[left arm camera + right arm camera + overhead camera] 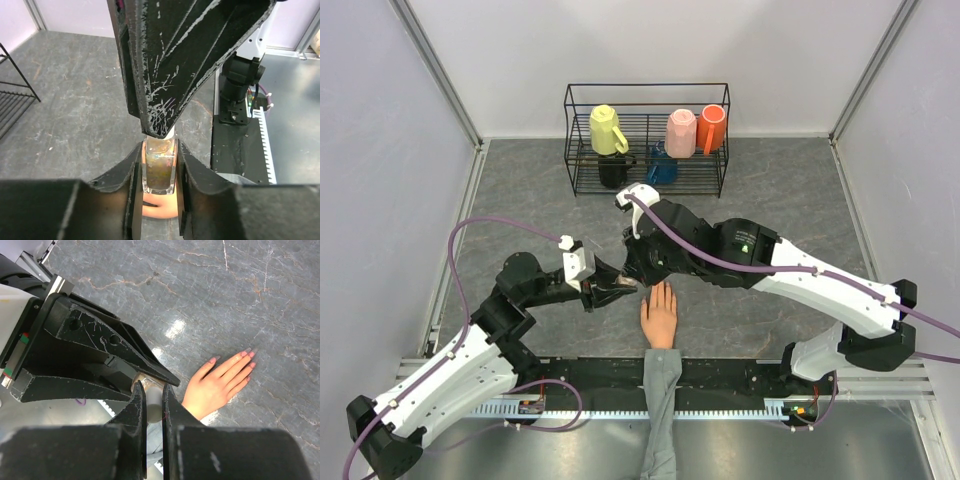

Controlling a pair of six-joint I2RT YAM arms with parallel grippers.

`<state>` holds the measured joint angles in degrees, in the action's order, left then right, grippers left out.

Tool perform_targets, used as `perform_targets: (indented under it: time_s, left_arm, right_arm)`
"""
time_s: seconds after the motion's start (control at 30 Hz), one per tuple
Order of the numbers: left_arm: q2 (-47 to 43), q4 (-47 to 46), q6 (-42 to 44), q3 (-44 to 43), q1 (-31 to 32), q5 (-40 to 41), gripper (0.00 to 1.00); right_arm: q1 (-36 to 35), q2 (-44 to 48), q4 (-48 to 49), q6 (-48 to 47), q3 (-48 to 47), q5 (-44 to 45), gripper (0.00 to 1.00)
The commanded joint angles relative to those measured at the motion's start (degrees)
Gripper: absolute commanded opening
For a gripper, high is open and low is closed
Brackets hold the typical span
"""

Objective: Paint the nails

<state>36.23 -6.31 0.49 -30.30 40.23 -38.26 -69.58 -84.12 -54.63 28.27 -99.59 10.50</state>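
Note:
A peach mannequin hand (660,315) with a grey sleeve (662,400) lies palm down at the table's near middle. Its nails (248,354) look pinkish in the right wrist view. My left gripper (618,288) is shut on a small glass nail polish bottle (159,167) with glittery contents, held just left of the hand and above it (157,207). My right gripper (632,268) comes down from above and is shut on the bottle's white cap (154,402). Its fingers (175,65) fill the top of the left wrist view. No brush shows.
A black wire rack (647,140) at the back holds yellow, pink, orange, blue and black cups. A black rail (740,375) runs along the near edge under the sleeve. Grey walls close in left and right.

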Motion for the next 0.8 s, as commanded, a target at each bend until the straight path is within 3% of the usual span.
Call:
perform_targets:
  time_s: [0.0,0.07,0.1,0.2,0.3,0.5,0.77]
  left_arm:
    - [-0.37,-0.47,1.79,-1.34,-0.24,0.38,0.1]
    - [-0.46,-0.29,1.71,-1.6,-0.24,2.04,0.02]
    - [-0.72,-0.29,1.44,-1.77,-0.24,3.35,0.02]
    - [-0.72,-0.29,0.04,-2.56,-0.24,7.3,0.02]
    - [-0.55,-0.29,-2.07,-3.27,-0.24,13.27,0.02]
    - [-1.33,0.15,-3.22,-3.18,-0.24,26.11,0.02]
    - [-2.3,0.42,-3.57,-2.92,-0.24,27.27,0.02]
  right_arm:
    - [-0.29,0.53,1.98,1.0,-1.48,0.57,0.05]
    - [-0.29,0.53,1.37,1.6,-1.75,1.27,0.28]
    - [-0.29,0.53,1.11,1.96,-1.92,1.8,0.49]
    - [-0.38,0.53,-0.03,6.25,-2.1,5.91,0.71]
    - [-0.73,0.1,-1.44,10.91,-4.11,11.63,0.79]
    - [-3.36,-1.93,-0.57,15.5,-7.02,24.72,0.76]
    - [-3.54,-6.23,5.06,12.33,-9.39,27.2,0.61]
